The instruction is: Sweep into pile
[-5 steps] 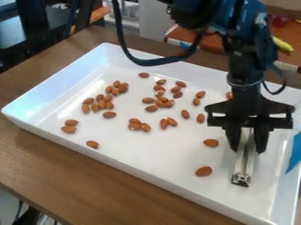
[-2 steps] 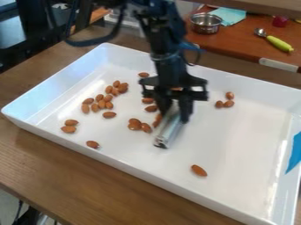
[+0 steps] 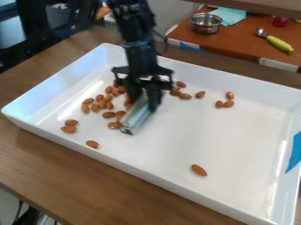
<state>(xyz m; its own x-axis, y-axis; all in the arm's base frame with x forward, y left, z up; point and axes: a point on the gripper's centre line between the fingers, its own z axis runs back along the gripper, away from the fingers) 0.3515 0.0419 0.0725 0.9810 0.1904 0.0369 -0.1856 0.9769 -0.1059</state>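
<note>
My gripper (image 3: 143, 100) hangs over the left-centre of the white tray (image 3: 200, 200), shut on a silver metal bar (image 3: 136, 116) that slants down to the tray floor. Just left of the bar, several almonds (image 3: 101, 104) lie in a loose cluster, some close against it. Two almonds (image 3: 68, 126) lie farther left and one (image 3: 92, 144) near the front wall. Behind and right of the gripper are several almonds (image 3: 185, 96), then a group of three (image 3: 224, 103). A lone almond (image 3: 199, 170) lies toward the front. The gripper hides part of the cluster.
The tray stands on a brown wooden table (image 3: 70, 169). Blue tape (image 3: 294, 151) marks its right wall. Behind, a reddish surface holds a metal pot (image 3: 206, 23), a light blue cloth (image 3: 228, 16) and a green-handled spoon (image 3: 278, 43).
The gripper and bar have moved left across the tray from its right side. Almonds in the middle have shifted left, and the front-right almonds have moved or left their places.
</note>
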